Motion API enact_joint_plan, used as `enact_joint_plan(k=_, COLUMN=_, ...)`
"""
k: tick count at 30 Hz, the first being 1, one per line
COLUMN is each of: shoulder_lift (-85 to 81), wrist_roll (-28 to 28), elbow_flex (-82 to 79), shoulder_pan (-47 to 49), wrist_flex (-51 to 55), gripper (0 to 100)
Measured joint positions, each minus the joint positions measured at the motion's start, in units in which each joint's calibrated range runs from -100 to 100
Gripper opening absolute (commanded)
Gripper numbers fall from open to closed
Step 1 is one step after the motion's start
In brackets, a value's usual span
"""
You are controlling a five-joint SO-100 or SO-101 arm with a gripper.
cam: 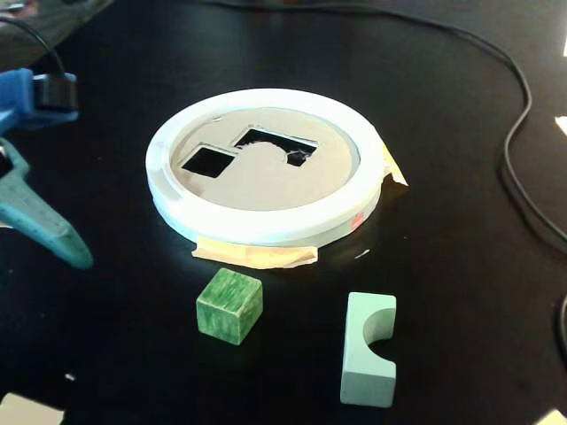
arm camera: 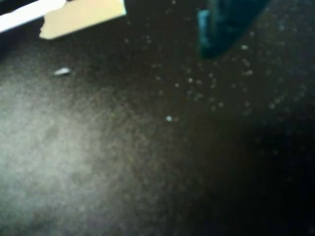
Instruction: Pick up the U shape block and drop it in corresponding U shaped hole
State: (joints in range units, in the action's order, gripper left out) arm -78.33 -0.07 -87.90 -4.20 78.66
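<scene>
In the fixed view, your gripper (cam: 75, 252) sits at the left edge of the black table (cam: 443, 133), a teal finger (cam: 40, 221) pointing down and to the right. Only that one finger shows clearly, so you cannot tell from either view whether the jaws are spread or pressed together; nothing appears to be held. The wrist view gives you mostly bare, speckled tabletop, with a blurred teal finger (arm camera: 221, 27) at the top and a scrap of tan tape (arm camera: 81, 17) at the upper left. The block is not in it.

Moving right, the white-ringed tan disc (cam: 257, 221) stands at the middle of the table, taped down. Its square cutout (cam: 207, 160) lies left of the U shaped hole (cam: 270, 142), whose rounded tab intrudes from the near side.

Nearer the front edge, the darker green cube (cam: 229, 305) sits just below the disc; it is not your target. Further right lies the U shape block (cam: 368, 350), flat on the table, close to the front edge and apart from both cube and disc. Its long axis runs roughly front to back, with the notch facing right.

So the block lies well to the right of your gripper, and the cube stands roughly between them. You will likely need to travel over or behind the cube, then close across the block's short width.
</scene>
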Motion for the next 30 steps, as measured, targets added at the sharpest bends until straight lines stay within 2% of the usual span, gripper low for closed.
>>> enact_joint_plan(k=30, shoulder_lift=0.0, wrist_roll=0.0, elbow_flex=0.0, shoulder_pan=-0.6, wrist_flex=0.0, gripper=100)
